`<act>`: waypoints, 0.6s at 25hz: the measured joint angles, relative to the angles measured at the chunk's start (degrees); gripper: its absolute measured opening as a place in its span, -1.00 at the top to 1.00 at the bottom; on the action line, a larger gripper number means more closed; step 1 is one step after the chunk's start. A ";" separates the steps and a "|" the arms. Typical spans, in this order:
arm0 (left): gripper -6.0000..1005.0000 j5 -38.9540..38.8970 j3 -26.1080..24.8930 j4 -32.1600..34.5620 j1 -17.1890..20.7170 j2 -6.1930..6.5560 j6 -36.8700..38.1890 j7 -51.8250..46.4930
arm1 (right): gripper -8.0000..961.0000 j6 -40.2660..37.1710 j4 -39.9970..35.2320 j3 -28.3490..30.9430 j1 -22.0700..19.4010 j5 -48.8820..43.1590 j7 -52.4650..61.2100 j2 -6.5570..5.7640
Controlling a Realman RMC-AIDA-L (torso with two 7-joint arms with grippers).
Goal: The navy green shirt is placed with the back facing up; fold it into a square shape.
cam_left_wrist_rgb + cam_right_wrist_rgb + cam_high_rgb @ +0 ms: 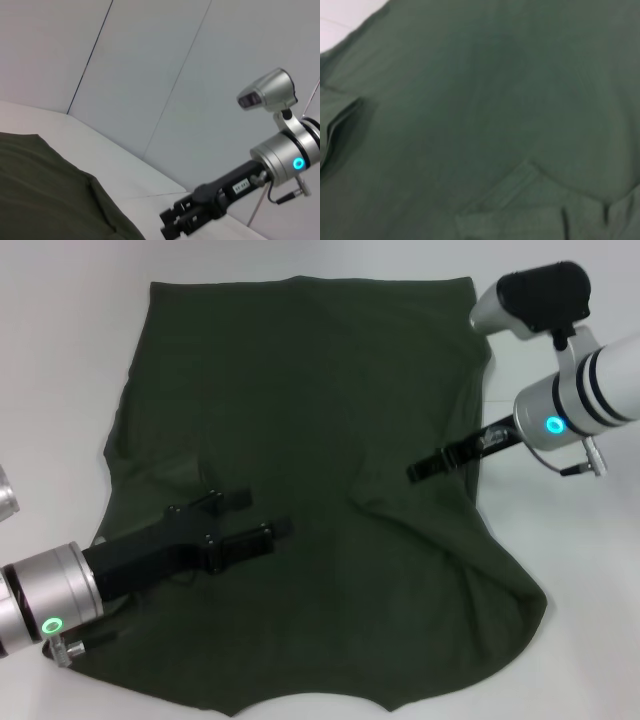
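Nearest the robot, the left claw [262, 515] is held low over the navy green shirt [330, 390], its two fingers spread apart with nothing between them. The shirt is spread plain side up on the white counter [60, 360], rumpled near its sleeves. Farther off, the right claw [425, 468] is reached over the shirt's right side; whether its fingers are parted cannot be told. If only one layer is pinched, or the wrinkles are left unsmoothed, a crooked fold could be produced.

Shirt [320, 440] neckline (near edge) in view
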 joint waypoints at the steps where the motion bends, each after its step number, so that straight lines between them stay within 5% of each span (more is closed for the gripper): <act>1: -0.81 0.00 0.00 0.00 0.01 0.00 -0.01 0.00 | -0.50 -0.14 0.22 -0.11 -0.13 -0.18 -0.10 0.20; 4: -0.81 0.00 0.00 -0.07 0.13 0.00 -0.06 -0.14 | -0.79 -0.97 0.59 -0.29 -0.76 -0.83 0.04 0.51; 15: -0.81 0.26 0.19 -0.28 0.15 0.00 -0.22 -0.37 | -0.96 -9.35 0.11 1.84 -3.72 -0.89 0.58 -0.40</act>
